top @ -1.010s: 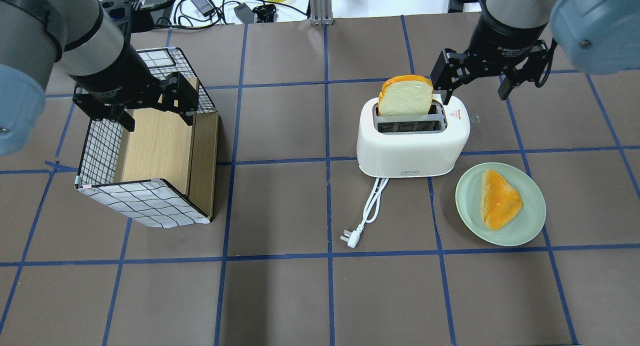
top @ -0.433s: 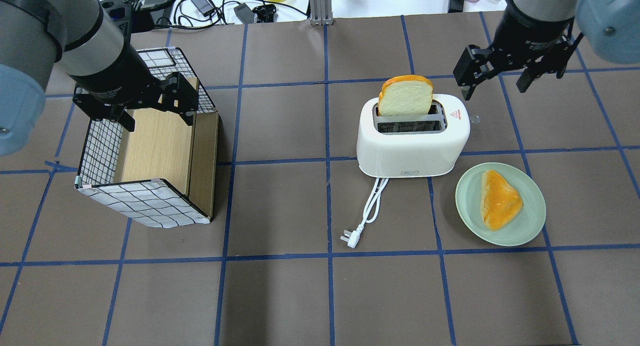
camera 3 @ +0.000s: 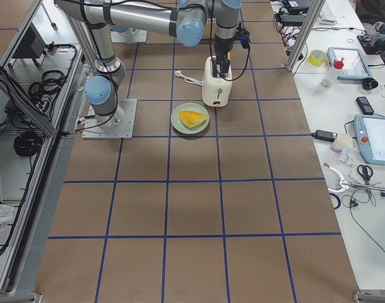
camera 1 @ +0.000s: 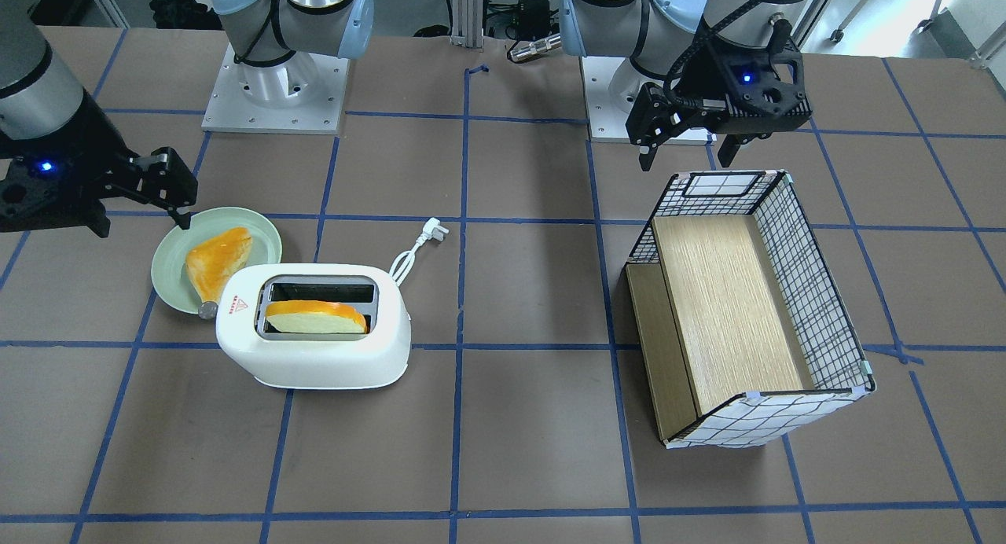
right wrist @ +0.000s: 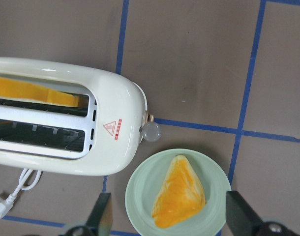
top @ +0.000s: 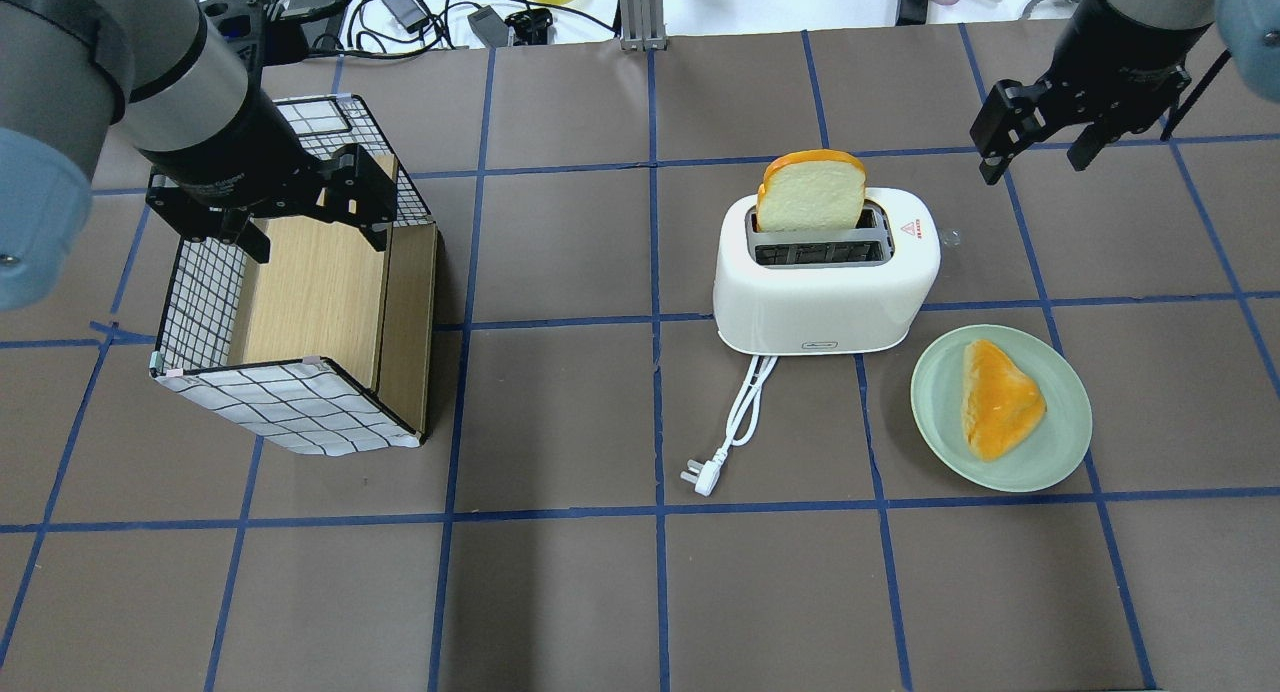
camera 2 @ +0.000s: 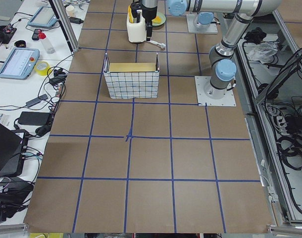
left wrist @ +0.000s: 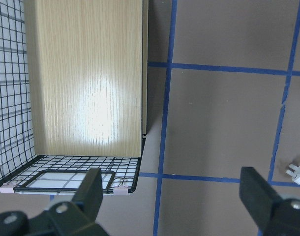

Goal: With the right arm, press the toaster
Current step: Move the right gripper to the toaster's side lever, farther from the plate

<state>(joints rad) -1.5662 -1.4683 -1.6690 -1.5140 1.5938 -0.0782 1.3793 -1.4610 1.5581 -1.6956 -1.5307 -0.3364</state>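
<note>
The white toaster [top: 825,292] stands mid-table with a bread slice [top: 810,194] upright in its far slot; it also shows in the front-facing view [camera 1: 314,355] and the right wrist view [right wrist: 66,128]. Its silver end knob [top: 948,238] points toward the table's right side. My right gripper [top: 1035,167] is open and empty, raised to the back right of the toaster and apart from it. In the right wrist view [right wrist: 169,196] it looks down on the knob [right wrist: 151,132] and the plate. My left gripper [top: 318,242] is open and empty above the basket.
A green plate [top: 1060,442] with an orange-topped bread piece [top: 1000,397] lies front right of the toaster. The white cord and plug [top: 700,472] trail toward the front. A wire-and-wood basket [top: 290,407] stands at the left. Cables and devices lie beyond the far edge.
My right gripper has moved right and toward the far edge, away from the toaster's knob end. The left arm, toaster and bread have not moved.
</note>
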